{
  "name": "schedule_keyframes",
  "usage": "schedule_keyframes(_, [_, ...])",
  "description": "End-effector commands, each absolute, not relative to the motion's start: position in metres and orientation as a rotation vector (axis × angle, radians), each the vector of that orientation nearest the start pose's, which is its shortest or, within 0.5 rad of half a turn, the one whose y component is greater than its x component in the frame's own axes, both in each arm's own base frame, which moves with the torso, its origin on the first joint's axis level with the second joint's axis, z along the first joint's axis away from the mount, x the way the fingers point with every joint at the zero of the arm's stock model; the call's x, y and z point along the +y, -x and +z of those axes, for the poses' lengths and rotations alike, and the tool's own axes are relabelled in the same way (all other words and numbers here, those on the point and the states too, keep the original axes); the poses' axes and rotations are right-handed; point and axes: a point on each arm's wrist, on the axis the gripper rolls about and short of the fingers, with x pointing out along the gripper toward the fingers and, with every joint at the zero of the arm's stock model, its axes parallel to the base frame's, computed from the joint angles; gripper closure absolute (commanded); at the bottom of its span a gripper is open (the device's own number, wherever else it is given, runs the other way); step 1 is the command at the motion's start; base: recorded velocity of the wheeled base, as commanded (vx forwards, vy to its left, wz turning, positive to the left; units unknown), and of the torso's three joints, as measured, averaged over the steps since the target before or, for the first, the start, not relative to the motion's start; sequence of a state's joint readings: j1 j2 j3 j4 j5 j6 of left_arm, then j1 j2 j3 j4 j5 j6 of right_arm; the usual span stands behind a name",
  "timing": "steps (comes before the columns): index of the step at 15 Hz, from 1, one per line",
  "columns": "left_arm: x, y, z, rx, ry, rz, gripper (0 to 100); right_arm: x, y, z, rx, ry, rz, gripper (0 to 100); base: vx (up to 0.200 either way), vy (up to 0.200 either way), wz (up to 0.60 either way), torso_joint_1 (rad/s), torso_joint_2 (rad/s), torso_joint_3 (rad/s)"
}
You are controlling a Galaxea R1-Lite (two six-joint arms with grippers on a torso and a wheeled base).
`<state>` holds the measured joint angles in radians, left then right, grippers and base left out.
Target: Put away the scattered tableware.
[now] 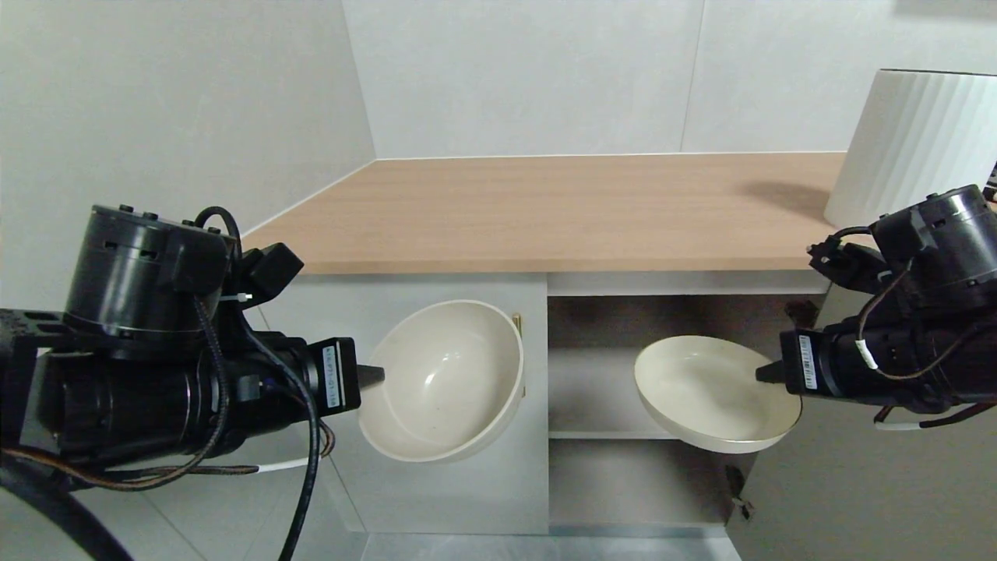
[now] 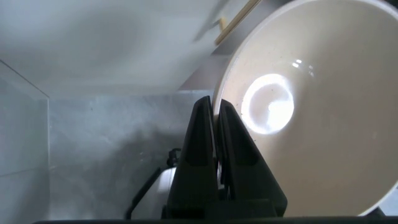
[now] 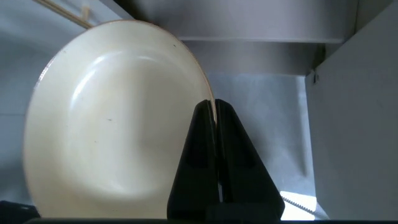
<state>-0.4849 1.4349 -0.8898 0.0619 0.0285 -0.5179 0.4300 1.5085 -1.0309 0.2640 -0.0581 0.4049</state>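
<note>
1. Here, we see the left gripper [image 1: 375, 375] [image 2: 216, 106] clamped narrowly on the near rim of a deep cream-coloured round bowl [image 1: 444, 382] [image 2: 323, 106], one finger on each side of the wall.
2. The bowl hangs in the air, tipped steeply so that its hollow faces up and towards us. It sits in front of the closed left door [image 1: 459, 491] of a pale grey cabinet [image 1: 366, 312].
3. A thin brass-coloured handle [image 1: 517, 323] [image 2: 236, 22] runs down that door's edge, just behind the bowl's far rim.
4. The right gripper [image 1: 767, 372] [image 3: 215, 107] is likewise pinched tight on the rim of a shallow cream-coloured round dish [image 1: 701, 389] [image 3: 118, 124].
5. The dish is held off every surface and only slightly tilted, with its hollow upward. It is in front of the open right compartment [image 1: 592, 319], about level with the shelf [image 1: 584, 397] inside.
6. We cannot tell whether the dish's far edge has passed the cabinet's front line.
7. Bowl and dish are apart, with the door's edge between them.
8. Above the cabinet lies a light wooden countertop [image 1: 561, 210], meeting plain white walls at its back and left.
9. On the countertop's right end stands a white ribbed shade [image 1: 911, 140], well apart from both pieces of tableware.
</note>
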Motion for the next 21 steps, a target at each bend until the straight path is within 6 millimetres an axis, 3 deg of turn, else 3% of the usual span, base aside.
schedule_keyframes(1, [-0.108,-0.206,0.212,0.691,0.338,-0.275,100,0.103,-0.227,0.214,0.790,-0.199,0.200,100,0.000,0.000,0.00,-0.115,0.46,0.344])
schedule_keyframes(9, [-0.108,-0.206,0.212,0.690,0.339,-0.275,100,0.104,-0.226,0.214,0.795,-0.195,0.206,100,0.000,0.000,0.00,-0.032,0.16,0.122])
schedule_keyframes(14, [-0.109,-0.208,0.210,0.701,0.336,-0.274,100,0.123,-0.237,0.198,0.840,-0.167,0.241,100,0.000,0.000,0.00,0.000,0.00,0.000])
schedule_keyframes(17, [-0.111,-0.208,0.208,0.708,0.331,-0.279,100,0.135,-0.256,0.172,0.857,-0.169,0.237,100,0.000,0.000,0.00,0.000,0.00,0.000])
schedule_keyframes(20, [-0.113,-0.208,0.207,0.716,0.325,-0.284,100,0.149,-0.289,0.123,0.849,-0.197,0.216,100,0.000,0.000,0.00,0.000,0.00,0.000])
schedule_keyframes(21, [-0.113,-0.208,0.206,0.717,0.325,-0.284,100,0.152,-0.310,0.100,0.825,-0.253,0.183,100,0.000,0.000,0.00,0.000,0.00,0.000])
